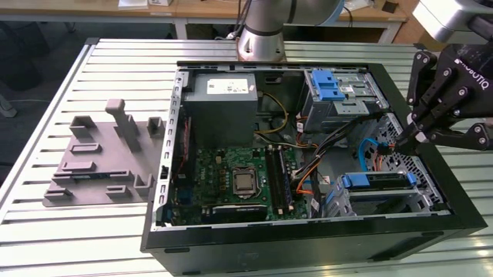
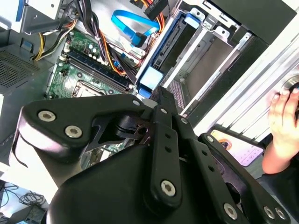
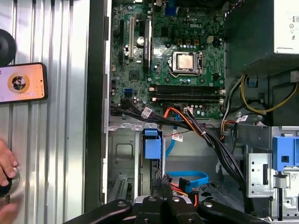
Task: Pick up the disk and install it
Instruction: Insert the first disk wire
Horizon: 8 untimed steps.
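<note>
The disk (image 1: 375, 180) sits on edge in the lower drive cage of the open computer case (image 1: 308, 236), its blue rail facing up. In both wrist views its blue end (image 3: 152, 148) (image 2: 150, 78) lies just beyond my fingertips. My black gripper (image 1: 406, 144) hangs over the case's side on the exterior view's right, a little above the cage. The fingers (image 3: 161, 186) (image 2: 161, 93) are pressed together with nothing visible between them. I cannot tell whether the tips touch the disk.
A grey slotted tray (image 1: 100, 167) lies on the slatted table on the exterior view's left. Inside the case are the grey power supply box (image 1: 223, 109), the motherboard (image 1: 239, 179), cable bundles (image 3: 196, 128) and an upper cage with a blue latch (image 1: 327, 86). A person's hand (image 2: 282, 116) and a phone (image 3: 21, 83) rest beside the case.
</note>
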Tool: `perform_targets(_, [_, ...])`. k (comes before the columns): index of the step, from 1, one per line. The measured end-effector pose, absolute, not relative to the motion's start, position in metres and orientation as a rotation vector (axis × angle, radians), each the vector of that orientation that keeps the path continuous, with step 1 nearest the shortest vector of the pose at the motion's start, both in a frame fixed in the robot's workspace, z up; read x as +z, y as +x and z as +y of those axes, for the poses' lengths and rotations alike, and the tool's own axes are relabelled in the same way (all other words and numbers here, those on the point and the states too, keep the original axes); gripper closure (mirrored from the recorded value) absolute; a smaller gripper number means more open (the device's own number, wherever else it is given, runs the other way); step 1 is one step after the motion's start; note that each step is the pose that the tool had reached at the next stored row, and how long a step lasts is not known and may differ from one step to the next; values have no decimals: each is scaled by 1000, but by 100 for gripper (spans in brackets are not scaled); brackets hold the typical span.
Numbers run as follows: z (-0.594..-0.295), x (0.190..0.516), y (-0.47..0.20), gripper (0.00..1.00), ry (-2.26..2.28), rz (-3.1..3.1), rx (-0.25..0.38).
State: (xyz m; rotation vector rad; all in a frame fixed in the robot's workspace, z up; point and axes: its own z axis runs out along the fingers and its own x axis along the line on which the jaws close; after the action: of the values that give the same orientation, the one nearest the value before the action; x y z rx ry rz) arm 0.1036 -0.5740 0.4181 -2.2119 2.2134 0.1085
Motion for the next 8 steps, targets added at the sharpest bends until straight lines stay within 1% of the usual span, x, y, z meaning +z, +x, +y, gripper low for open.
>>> perform_targets(8, [-573,417,104,89,-2212,2214,108])
